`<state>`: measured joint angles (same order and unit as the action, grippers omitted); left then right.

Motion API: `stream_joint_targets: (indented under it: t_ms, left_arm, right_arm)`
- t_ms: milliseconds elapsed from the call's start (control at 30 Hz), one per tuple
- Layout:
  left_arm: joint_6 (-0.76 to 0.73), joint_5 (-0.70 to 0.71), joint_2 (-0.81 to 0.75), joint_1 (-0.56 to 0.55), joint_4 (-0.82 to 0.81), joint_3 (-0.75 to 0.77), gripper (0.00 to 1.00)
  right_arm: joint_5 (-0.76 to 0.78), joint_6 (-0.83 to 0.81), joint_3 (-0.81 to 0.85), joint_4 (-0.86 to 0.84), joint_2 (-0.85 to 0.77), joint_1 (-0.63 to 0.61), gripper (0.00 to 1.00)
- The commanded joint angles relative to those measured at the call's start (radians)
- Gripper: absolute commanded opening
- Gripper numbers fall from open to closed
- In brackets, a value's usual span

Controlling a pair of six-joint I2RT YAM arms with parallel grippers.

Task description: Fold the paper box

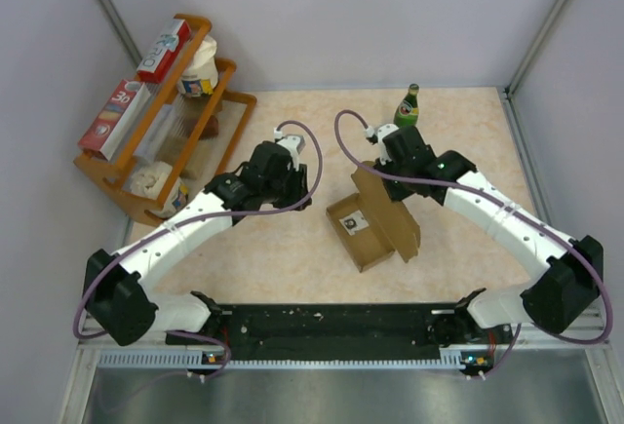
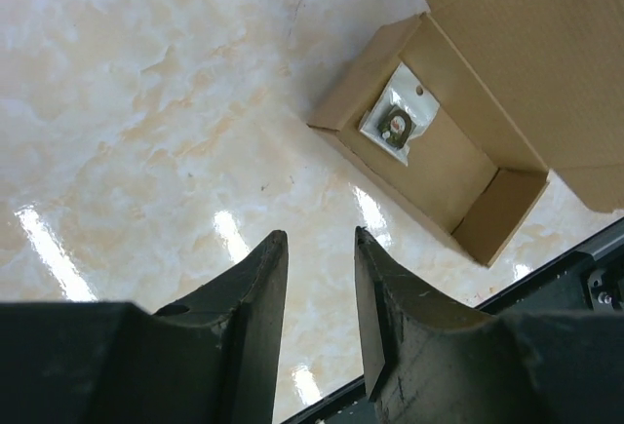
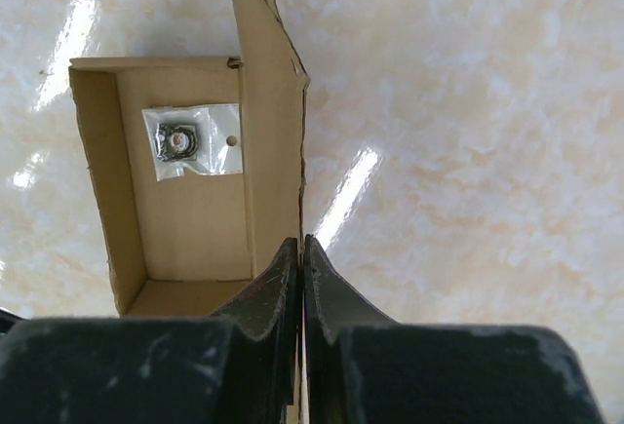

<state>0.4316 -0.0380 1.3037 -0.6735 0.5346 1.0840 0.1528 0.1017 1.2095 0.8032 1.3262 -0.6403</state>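
The brown paper box (image 1: 375,244) lies open in the middle of the table with its side walls up. Its tall lid flap (image 1: 387,208) stands upright along the right side. Inside on the floor lies a small clear bag (image 3: 191,140) holding a dark part, which also shows in the left wrist view (image 2: 395,126). My right gripper (image 3: 302,245) is shut on the top edge of that lid flap (image 3: 275,141), just behind the box (image 3: 195,224). To the left of the box (image 2: 439,166), my left gripper (image 2: 321,237) hangs open over bare table with nothing between its fingers.
A green bottle (image 1: 407,106) stands at the back, just behind my right wrist. A wooden rack (image 1: 226,102) at the back left holds red-and-white cartons (image 1: 114,118) and white cups (image 1: 199,71). A black rail (image 1: 331,323) runs along the near edge.
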Motion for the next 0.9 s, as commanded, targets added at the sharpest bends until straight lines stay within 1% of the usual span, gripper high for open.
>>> stream_joint_targets:
  t_ms: [0, 200, 267, 467, 533, 700, 767, 867]
  left_arm:
    - [-0.042, -0.049, -0.05, 0.029, -0.048, -0.019, 0.38]
    - [-0.086, -0.045, -0.055, 0.049, -0.036, -0.022, 0.33]
    - [-0.085, -0.045, -0.064, 0.061, -0.044, -0.035, 0.31]
    - [-0.051, -0.103, -0.084, 0.095, -0.097, -0.081, 0.17]
    - [-0.047, -0.105, -0.083, 0.1, -0.101, -0.082, 0.16]
    - [-0.045, -0.102, -0.081, 0.114, -0.105, -0.09, 0.15]
    - [-0.05, -0.103, -0.081, 0.121, -0.108, -0.091, 0.14]
    - [-0.059, -0.12, -0.086, 0.138, -0.137, -0.104, 0.1]
  right_arm:
    - [-0.042, -0.219, 0.111, -0.053, 0.054, -0.007, 0.0]
    - [-0.119, -0.402, 0.148, -0.055, 0.077, -0.007, 0.0]
    - [-0.121, -0.41, 0.15, -0.068, 0.076, -0.006, 0.0]
    - [-0.079, -0.431, 0.142, -0.094, 0.091, -0.005, 0.0]
    - [-0.078, -0.435, 0.13, -0.11, 0.088, -0.006, 0.0]
    - [-0.035, -0.405, 0.061, -0.212, 0.045, -0.007, 0.0]
    - [-0.065, -0.439, 0.055, -0.211, 0.045, -0.005, 0.0]
    - [-0.143, -0.519, 0.053, -0.187, 0.05, -0.005, 0.0]
